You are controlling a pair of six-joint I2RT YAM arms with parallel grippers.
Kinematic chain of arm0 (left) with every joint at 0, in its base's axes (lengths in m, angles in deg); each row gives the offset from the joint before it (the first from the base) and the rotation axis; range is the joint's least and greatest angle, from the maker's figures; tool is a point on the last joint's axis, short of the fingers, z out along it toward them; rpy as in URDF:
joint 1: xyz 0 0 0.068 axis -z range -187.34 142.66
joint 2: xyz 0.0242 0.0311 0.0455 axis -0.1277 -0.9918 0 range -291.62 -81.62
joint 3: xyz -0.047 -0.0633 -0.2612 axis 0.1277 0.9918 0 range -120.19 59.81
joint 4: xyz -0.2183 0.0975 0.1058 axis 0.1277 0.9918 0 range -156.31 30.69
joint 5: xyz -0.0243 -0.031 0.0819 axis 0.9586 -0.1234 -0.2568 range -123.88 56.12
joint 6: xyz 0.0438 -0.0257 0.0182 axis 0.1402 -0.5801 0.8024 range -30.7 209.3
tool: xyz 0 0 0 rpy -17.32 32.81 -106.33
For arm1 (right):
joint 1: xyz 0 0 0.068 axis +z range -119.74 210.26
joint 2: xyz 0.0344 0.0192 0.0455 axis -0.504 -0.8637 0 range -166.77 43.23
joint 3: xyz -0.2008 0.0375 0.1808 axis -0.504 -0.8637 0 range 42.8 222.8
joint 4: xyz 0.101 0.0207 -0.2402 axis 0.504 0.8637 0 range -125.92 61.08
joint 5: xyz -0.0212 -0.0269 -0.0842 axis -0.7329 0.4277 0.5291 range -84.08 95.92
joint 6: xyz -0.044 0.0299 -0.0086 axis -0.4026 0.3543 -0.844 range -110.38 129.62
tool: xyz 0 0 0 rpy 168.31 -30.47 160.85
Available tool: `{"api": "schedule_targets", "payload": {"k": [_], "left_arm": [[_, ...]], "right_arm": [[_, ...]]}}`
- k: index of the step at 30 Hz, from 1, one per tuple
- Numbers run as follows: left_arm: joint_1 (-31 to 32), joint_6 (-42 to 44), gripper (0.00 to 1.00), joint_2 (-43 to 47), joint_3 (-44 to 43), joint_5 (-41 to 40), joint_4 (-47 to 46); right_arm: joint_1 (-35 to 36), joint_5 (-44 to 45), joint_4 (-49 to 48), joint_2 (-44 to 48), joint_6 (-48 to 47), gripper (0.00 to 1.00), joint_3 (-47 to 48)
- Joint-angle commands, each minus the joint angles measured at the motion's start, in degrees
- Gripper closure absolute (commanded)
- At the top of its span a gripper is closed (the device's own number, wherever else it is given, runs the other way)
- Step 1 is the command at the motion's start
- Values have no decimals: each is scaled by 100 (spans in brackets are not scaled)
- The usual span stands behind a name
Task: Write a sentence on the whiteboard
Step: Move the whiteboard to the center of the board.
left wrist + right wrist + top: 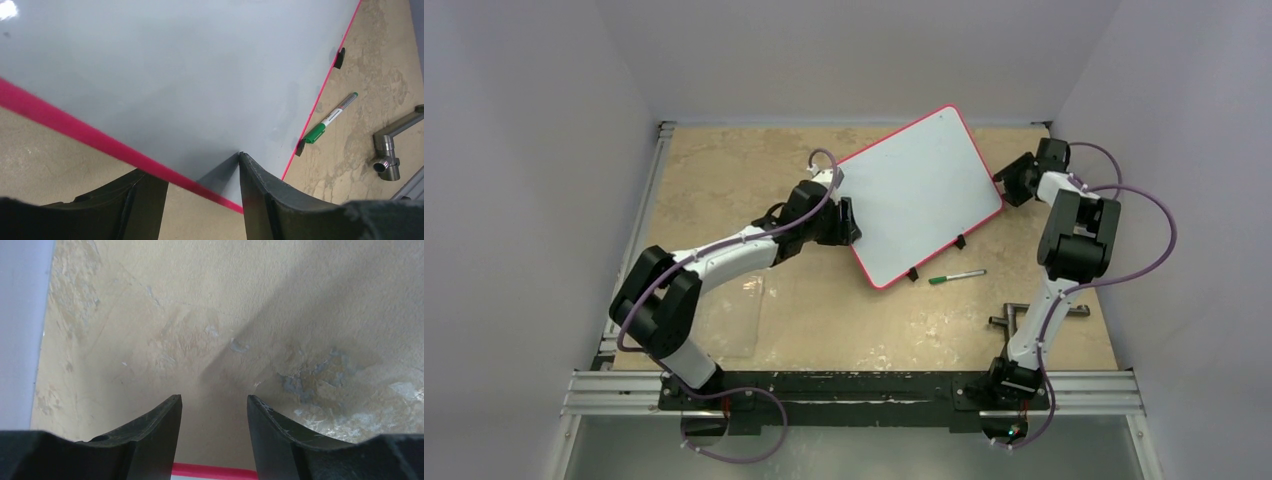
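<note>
The whiteboard (pixel 919 195) with a thin red rim lies askew at the back middle of the table. Its face is blank and no green sentence shows on it. My left gripper (pixel 849 222) is open at the board's left edge. In the left wrist view (pixel 200 165) one finger lies under the red rim. The other fingertip (pixel 245 165) touches the white face (pixel 175 75). My right gripper (pixel 1009 185) is open and empty at the board's right corner. Its wrist view (pixel 214 399) shows a strip of red rim (pixel 215 472) between the fingers.
A green-capped marker (pixel 956 276) lies on the table just off the board's near edge and shows in the left wrist view (pixel 332 117). Two black clips (pixel 912 274) sit on that edge. A metal pipe fitting (pixel 1014 320) lies near the right arm. A clear plastic sheet (pixel 739 320) lies at front left.
</note>
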Motion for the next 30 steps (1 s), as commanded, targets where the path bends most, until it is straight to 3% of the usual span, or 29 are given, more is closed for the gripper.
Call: {"api": "schedule_targets", "payload": {"k": [1, 30], "left_arm": [[28, 92, 49, -185, 79, 16, -634], [23, 374, 52, 1466, 1838, -1275, -15]], "right_arm": [[226, -260, 53, 359, -176, 49, -119], [2089, 163, -357, 906, -175, 50, -1479]]}}
